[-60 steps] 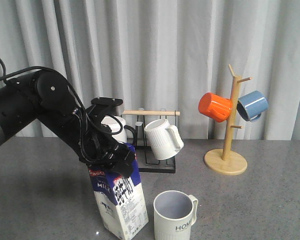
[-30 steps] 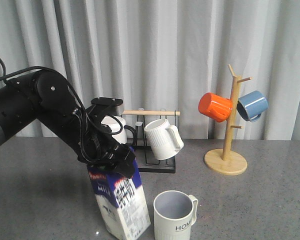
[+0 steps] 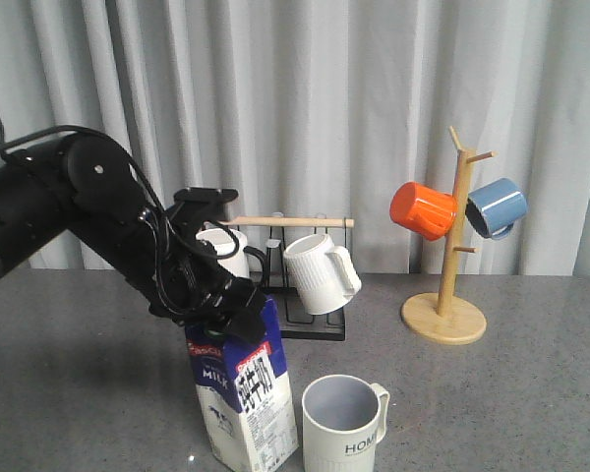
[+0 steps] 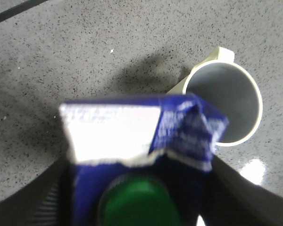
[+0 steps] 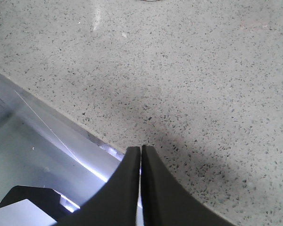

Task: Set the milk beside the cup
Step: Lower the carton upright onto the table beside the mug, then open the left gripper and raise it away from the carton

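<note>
The milk (image 3: 244, 388), a dark-blue and white carton, stands slightly tilted just left of the cup (image 3: 343, 423), a pale mug lettered "HOME"; a narrow gap shows between them. My left gripper (image 3: 228, 313) is part open at the carton's gabled top. In the left wrist view the milk (image 4: 127, 134) with its green cap (image 4: 139, 203) fills the space between the dark fingers (image 4: 43, 197), and the cup (image 4: 228, 101) lies just beyond it. The carton's base is cut off by the front view's lower edge. My right gripper (image 5: 141, 151) is shut on nothing, over the table's edge.
A black rack (image 3: 310, 320) behind the milk holds a ribbed white mug (image 3: 320, 275) and a white black-handled mug (image 3: 226, 251). A wooden mug tree (image 3: 450, 256) at the right carries an orange mug (image 3: 423, 209) and a blue mug (image 3: 497, 206). Curtain at the back.
My left gripper has shifted the milk a little right, toward the cup, and opened a little further. The right gripper has stayed shut.
</note>
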Controlling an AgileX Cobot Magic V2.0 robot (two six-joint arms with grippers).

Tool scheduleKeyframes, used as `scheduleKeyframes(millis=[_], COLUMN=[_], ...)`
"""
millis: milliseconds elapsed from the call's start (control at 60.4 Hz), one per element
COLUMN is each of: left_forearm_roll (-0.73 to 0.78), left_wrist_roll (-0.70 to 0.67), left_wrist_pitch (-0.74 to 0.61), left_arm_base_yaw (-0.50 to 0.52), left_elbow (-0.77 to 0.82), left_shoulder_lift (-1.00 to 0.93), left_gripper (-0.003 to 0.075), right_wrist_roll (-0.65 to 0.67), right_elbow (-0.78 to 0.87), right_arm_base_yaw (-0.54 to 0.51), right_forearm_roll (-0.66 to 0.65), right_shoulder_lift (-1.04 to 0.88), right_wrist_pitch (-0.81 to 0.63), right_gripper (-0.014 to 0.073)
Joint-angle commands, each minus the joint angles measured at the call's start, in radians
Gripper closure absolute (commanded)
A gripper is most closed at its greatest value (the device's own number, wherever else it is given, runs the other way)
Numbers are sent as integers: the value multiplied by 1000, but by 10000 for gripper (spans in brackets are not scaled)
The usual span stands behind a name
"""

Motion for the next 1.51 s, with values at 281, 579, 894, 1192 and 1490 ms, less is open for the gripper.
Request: scheduleKeyframes(millis=[281,579,894,1192,1490], left_forearm_roll=[-30,-28,35,52,48], left_wrist_roll=[-14,-14,24,39,-33], left_wrist_pitch=[-17,-17,-45,-425,-676], left_arm_base_yaw=[-3,-3,-3,-2,-2], left_elbow=[-28,-28,174,698,1103], left_shoulder_lift=[-185,-316,-542,-914,-1285], left_gripper=[239,415,729,728,728], right_wrist_roll=[-12,-7,45,45,45], right_elbow=[-23,-23,-23,-23,-23], right_arm_base_yaw=[1,1,1,1,1], right_forearm_roll=[11,11,11,11,11], right_shoulder_lift=[4,4,4,4,4], right_wrist_pitch=[-59,-114,-259,-260,-260], right_gripper=[599,599,599,599,599])
